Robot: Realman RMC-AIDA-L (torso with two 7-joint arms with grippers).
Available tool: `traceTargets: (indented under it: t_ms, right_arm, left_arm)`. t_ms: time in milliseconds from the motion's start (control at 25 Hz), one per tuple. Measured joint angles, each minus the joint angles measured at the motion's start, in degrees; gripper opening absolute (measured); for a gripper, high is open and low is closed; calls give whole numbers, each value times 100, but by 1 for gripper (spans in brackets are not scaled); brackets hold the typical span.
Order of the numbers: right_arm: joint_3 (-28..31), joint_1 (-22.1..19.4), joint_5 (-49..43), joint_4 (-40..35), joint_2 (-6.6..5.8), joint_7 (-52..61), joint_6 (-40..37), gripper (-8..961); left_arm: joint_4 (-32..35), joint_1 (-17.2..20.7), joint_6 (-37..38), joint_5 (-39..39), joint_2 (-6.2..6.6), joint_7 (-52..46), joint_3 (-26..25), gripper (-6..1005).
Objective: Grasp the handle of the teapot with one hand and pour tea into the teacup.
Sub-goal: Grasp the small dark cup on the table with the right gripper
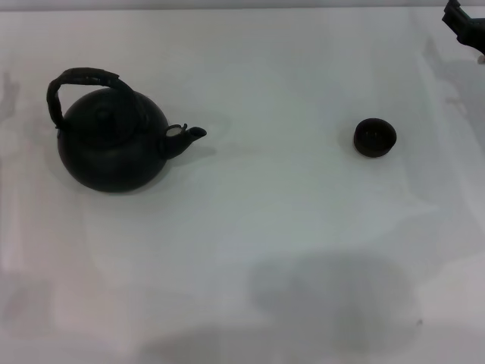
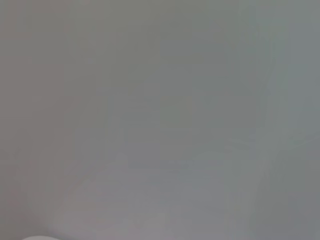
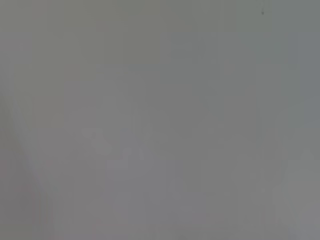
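You're looking at a bare test setup, plain white bench point(image 1: 250, 250), only a teapot point(image 1: 114, 148) and teacup point(image 1: 374, 137) laid out, no room visible.

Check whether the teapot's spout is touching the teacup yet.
Apart. The head view shows the teapot at the table's left and the teacup well to the right, with bare white table between spout and cup.

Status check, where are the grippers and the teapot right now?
Right gripper far right corner; left unseen. Teapot untouched, spout toward teacup. Nothing between.
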Motion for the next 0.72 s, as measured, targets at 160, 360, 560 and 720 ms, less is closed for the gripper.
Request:
traceTargets:
  t_ms: [160,360,560,720]
  right_arm:
    - [0,-30,0,3,0,85,0,856]
    - [0,-51,-1,6,0,142,-5,855]
    - [-58,-19,-38,-26,0,612,-7,855]
    - [-93,-5,-54,-51,-22,735,-6,855]
  left_arm:
    - [-1,-6,0,-1,0,-16,0,877]
    - [51,-9,1,-45,-17,-35,0,877]
    - [85,67,62,-73,-34,-42,0,877]
    - [149,142,163,-66,-35,-204,9,877]
